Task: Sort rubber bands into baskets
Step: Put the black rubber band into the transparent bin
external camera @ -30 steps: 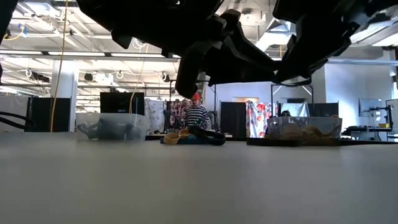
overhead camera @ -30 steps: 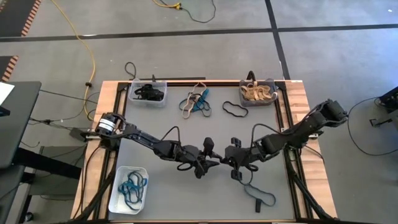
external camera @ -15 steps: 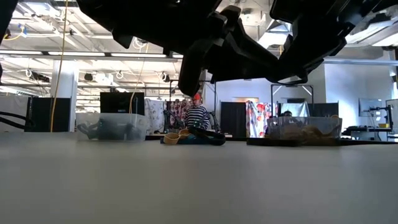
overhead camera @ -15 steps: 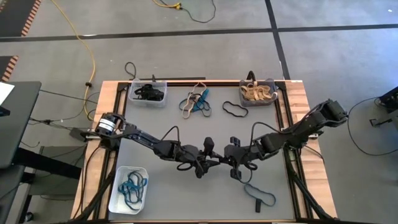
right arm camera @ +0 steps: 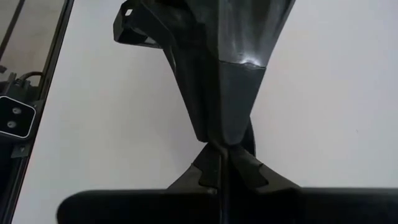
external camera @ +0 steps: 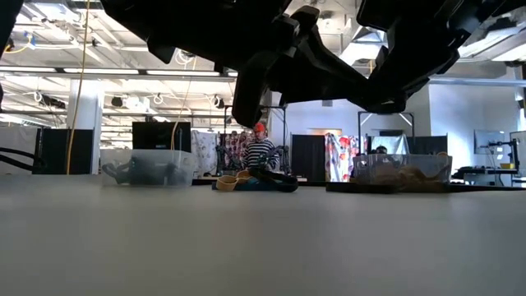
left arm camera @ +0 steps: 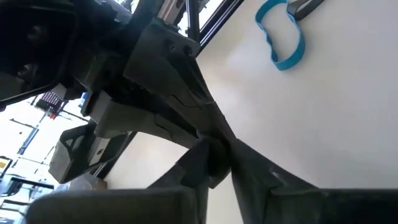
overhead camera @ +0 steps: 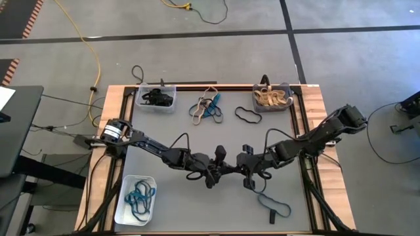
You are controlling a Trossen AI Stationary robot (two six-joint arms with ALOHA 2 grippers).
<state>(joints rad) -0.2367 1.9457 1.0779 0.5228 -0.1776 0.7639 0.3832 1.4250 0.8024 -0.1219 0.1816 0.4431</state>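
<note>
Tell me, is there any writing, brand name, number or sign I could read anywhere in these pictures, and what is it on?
None can be read.
The round white and black patch on the left arm near its base may be a label, but it is too small to read.
The baskets and the table show no lettering.
Screens and boards in the room behind, in the low view, are too blurred to read.

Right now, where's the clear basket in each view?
High view: clear basket at the table's far-left corner.
Low view: left of centre, at the far edge.
Left wrist view: not in it.
Right wrist view: not in it.
Shared landmark: dark grey basket, far right in the high and low views.
</note>
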